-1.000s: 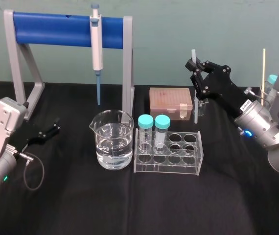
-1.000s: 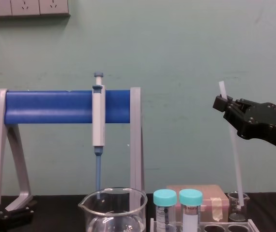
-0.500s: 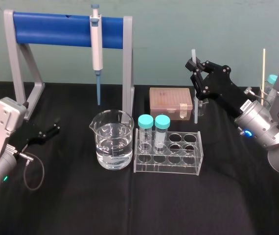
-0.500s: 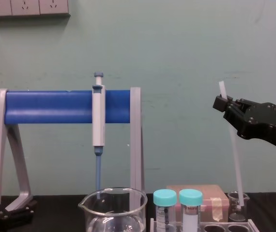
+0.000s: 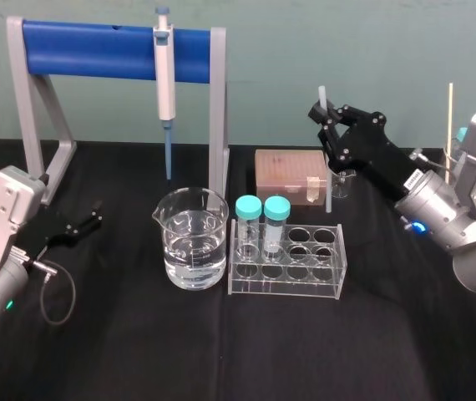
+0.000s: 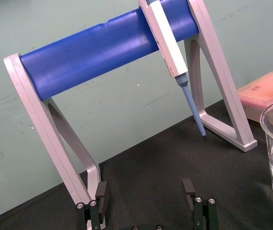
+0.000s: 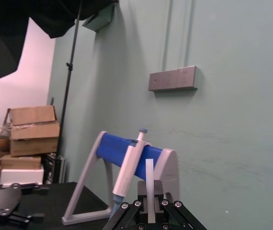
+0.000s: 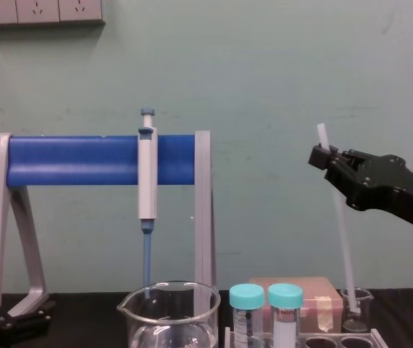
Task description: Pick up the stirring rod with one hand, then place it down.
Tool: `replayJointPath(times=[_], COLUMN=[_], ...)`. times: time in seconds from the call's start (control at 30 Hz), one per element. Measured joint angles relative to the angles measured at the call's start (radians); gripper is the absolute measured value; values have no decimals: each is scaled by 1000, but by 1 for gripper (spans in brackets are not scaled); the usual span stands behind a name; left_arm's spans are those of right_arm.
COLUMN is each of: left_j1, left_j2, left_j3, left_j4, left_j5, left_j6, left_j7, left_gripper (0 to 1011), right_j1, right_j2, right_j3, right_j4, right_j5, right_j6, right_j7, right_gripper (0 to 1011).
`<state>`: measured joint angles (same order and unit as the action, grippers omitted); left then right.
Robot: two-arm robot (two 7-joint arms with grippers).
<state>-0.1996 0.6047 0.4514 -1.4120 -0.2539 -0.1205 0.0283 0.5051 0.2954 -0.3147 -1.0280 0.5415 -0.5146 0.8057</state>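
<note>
Nearest to the robot, on the black table (image 5: 221,351), stands a clear tube rack (image 5: 288,269) with two teal-capped tubes (image 5: 261,210) in its left holes. Just to the left of it is a glass beaker (image 5: 193,241) partly filled with water. At the left edge of the table the left gripper (image 5: 90,220) lies low and parked. The left wrist view shows its two fingers (image 6: 101,189) wide apart with nothing between them. Behind the rack sits a pink box (image 5: 286,171), and to the right of it a small beaker (image 5: 341,180). Above these the right gripper (image 5: 325,119) reaches in from the right and is closed on the stirring rod (image 5: 328,188) near its top end. The rod hangs almost upright, with its top leaning a little to the left. Its lower end is down by the small beaker, but I cannot tell if it is inside or beside it. Farthest back, before the green wall, a stand with a blue bar (image 5: 88,48) carries a hanging pipette (image 5: 164,83).
</note>
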Motion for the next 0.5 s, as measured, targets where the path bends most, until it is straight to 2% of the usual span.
replayJointPath(times=[0.3, 0.5], left_j1=[0, 0], left_j2=[0, 0], left_j3=[0, 0], left_j4=[0, 0], left_j5=[0, 0], left_j6=[0, 0], left_j7=[0, 0], left_gripper=[1000, 1000], right_j1=[-18, -45], right_j2=[-4, 4], right_j3=[-19, -25], right_j4=[-45, -90], right_j5=[5, 1], right_j6=[19, 33], right_j7=[10, -16], right_gripper=[72, 72])
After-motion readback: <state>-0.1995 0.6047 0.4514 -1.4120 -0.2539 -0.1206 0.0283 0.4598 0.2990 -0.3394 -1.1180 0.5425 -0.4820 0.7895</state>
